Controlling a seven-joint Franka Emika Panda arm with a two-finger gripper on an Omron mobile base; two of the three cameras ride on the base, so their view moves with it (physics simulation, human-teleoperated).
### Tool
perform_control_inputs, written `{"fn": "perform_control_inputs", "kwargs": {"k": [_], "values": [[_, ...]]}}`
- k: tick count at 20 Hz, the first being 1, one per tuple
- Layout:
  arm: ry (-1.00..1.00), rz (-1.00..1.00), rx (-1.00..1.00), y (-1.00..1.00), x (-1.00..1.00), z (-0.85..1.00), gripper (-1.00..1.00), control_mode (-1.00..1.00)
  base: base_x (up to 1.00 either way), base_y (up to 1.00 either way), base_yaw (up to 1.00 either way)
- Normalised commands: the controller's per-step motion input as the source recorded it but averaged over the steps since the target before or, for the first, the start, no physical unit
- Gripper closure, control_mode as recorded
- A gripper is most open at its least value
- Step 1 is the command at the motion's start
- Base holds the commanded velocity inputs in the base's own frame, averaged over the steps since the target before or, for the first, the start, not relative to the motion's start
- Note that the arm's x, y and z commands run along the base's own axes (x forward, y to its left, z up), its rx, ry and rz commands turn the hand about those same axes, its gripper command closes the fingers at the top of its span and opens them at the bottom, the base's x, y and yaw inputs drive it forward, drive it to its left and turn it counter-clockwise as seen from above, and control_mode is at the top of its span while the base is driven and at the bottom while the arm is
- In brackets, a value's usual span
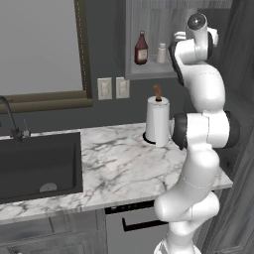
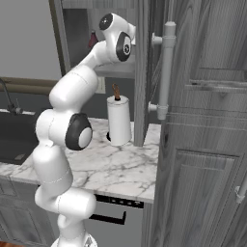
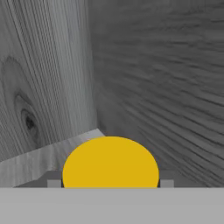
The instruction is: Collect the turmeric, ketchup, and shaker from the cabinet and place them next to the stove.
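Right now the arm reaches up into the cabinet point(image 1: 149, 74), and the hand view looks along the jaws at the turmeric point(image 3: 110, 162): its yellow cap sits squarely between the two finger tips, one grey tip showing close on each side of it. The jaws stand part-way apart with the jar in the gap; whether the tips already press on it or only flank it, I cannot tell. Beyond the jar, ahead of the jaws, lie the shelf floor and the pale wood-grain corner of the cabinet. Off to the side of the hand, the ketchup point(image 1: 141, 48) and the shaker point(image 1: 162, 53) stand just beside each other on the same shelf.

So the step in hand looks like the pickup of the first item. The next move calls for a firm squeeze on the jar, then a straight lift and withdrawal without brushing the cabinet wall, before carrying it toward the stove.
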Motion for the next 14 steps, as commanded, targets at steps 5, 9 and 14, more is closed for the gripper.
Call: {"fn": "perform_control_inputs", "kwargs": {"k": [5, 9, 14], "values": [[-0.01, -0.03, 0.0, 0.01, -0.5, 0.0, 1.0, -1.0, 0.0, 0.0, 0.0], [-0.03, -0.03, 0.0, 0.23, -0.61, 0.0, 1.0, -1.0, 0.0, 0.0, 0.0], [0.0, -0.03, 0.0, 0.55, -0.59, 0.0, 1.0, -1.0, 0.0, 0.0, 0.0]]}}
